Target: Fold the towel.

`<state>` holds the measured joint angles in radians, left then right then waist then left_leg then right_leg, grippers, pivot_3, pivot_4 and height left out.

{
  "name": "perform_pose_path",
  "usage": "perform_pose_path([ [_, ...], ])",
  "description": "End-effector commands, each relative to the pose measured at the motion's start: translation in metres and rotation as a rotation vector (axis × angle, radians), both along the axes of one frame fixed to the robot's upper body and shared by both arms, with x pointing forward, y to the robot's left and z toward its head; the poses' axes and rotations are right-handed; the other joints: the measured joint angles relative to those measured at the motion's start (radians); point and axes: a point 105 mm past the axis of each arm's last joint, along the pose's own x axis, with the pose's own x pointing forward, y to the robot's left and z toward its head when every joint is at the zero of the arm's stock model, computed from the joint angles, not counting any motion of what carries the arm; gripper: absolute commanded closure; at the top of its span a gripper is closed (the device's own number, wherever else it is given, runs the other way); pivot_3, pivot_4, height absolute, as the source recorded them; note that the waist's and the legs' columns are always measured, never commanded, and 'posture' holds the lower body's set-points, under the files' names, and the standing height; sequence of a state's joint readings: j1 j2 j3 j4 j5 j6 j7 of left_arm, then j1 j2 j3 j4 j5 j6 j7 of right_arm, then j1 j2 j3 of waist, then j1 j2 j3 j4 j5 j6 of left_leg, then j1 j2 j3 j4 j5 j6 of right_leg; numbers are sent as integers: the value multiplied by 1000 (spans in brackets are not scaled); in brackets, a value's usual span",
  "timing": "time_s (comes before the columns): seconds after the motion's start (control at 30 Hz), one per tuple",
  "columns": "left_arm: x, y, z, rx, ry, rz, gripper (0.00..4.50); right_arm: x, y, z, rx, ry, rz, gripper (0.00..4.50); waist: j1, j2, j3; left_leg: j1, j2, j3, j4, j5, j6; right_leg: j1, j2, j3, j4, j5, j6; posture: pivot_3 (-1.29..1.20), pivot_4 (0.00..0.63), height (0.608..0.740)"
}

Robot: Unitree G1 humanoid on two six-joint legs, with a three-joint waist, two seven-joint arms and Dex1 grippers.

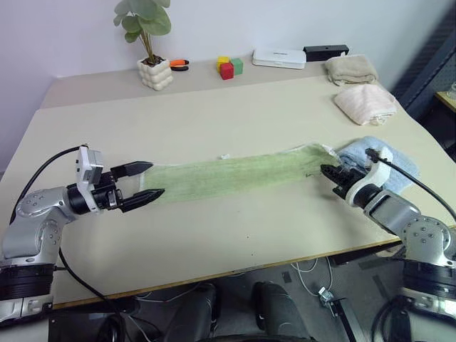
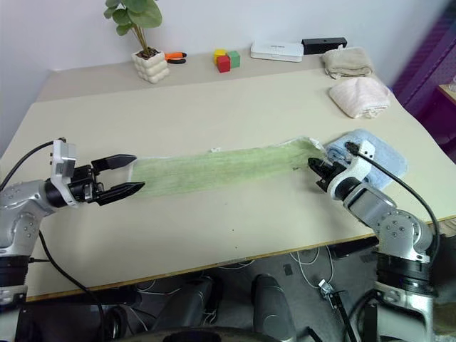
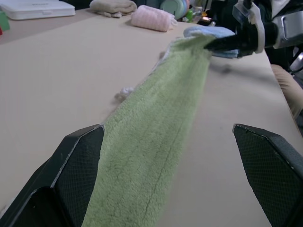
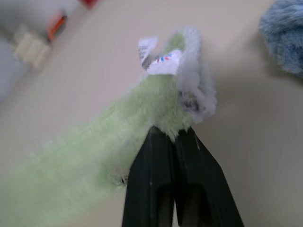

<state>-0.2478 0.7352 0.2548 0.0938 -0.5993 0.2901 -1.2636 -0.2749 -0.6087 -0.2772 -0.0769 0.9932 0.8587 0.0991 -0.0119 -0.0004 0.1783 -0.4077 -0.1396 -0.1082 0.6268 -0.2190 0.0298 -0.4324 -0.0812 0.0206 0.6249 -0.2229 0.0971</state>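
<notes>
Green towel (image 1: pixel 235 175) stretched out as long narrow strip across front half of table (image 1: pixel 214 114), running L to R. R end lifted slightly, pinched between closed fingers of right gripper (image 1: pixel 329 174); in right wrist view, whitish edge and small care label (image 4: pixel 163 61) sticking up just past fingertips. L end lying flat between spread fingers of left gripper (image 1: pixel 146 182), wide open, one finger (image 3: pixel 78 156) each side of strip, holding nothing; height of fingers above cloth and contact not clear.

Light blue folded towel (image 1: pixel 388 165) just behind R gripper, near table's R edge, touching or almost touching green towel's R end. Pink folded towel (image 1: pixel 365 103) further back on R side, beige folded towel (image 1: pixel 351 68) behind that. Along back of table: potted plant (image 1: pixel 153 68) in bumpy white pot, orange-black item (image 1: pixel 179 64) beside it, coloured blocks (image 1: pixel 229 66) (yellow, red, green), white flat box (image 1: pixel 279 58), black box (image 1: pixel 325 51). All well apart from green towel.
</notes>
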Motion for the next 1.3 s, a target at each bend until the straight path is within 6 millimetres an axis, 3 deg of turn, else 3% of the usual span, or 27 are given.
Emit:
perform_pose_path([
  [0.03,4,0,10,3,-54,1,0,3,28,40,-181,-209,162,4470,-1,0,0,0,0,0,0,0,0,0,0,0,0,0,0,0,150,740],
  [0.17,6,0,13,-2,-62,2,0,-11,80,52,-350,-332,441,4470,1,0,0,0,0,0,0,0,0,0,0,0,0,0,0,0,150,740],
  [0.33,6,-1,13,-3,-66,2,0,-17,118,56,-393,-414,591,4470,4,-1,0,-1,0,0,0,-1,-1,0,0,-1,-1,0,1,0,150,740],
  [0.47,4,-3,13,-6,-66,4,0,-22,152,46,-404,-444,760,4470,3,-1,0,-1,0,0,1,-2,-2,1,0,-1,-2,0,1,0,150,740],
  [0.7,-1,-5,13,-5,-71,12,0,-9,184,15,-467,-414,864,4470,2,-1,0,-1,0,-1,0,-1,-1,0,0,-1,-2,2,3,0,150,740],
  [1.0,-9,2,12,-1,-63,47,0,-14,201,4,-491,-441,927,4470,2,-1,0,-1,0,-1,0,-2,-2,-2,0,-1,1,2,3,0,150,740],
  [1.1,-6,1,12,-3,-65,49,0,-22,207,2,-501,-447,982,3620,1,-1,0,-1,0,-1,0,-2,-2,-2,0,-1,1,2,3,0,150,740],
  [1.17,-5,0,12,-5,-67,47,0,-19,205,7,-489,-461,959,2664,1,-1,0,-1,0,-1,0,-2,-2,-2,0,-1,1,2,3,0,150,740],
  [1.3,-2,0,12,0,-69,43,0,-32,204,19,-460,-518,1037,633,2,-1,0,-1,0,-1,0,-2,-3,-2,0,-2,1,2,3,0,150,740],
])
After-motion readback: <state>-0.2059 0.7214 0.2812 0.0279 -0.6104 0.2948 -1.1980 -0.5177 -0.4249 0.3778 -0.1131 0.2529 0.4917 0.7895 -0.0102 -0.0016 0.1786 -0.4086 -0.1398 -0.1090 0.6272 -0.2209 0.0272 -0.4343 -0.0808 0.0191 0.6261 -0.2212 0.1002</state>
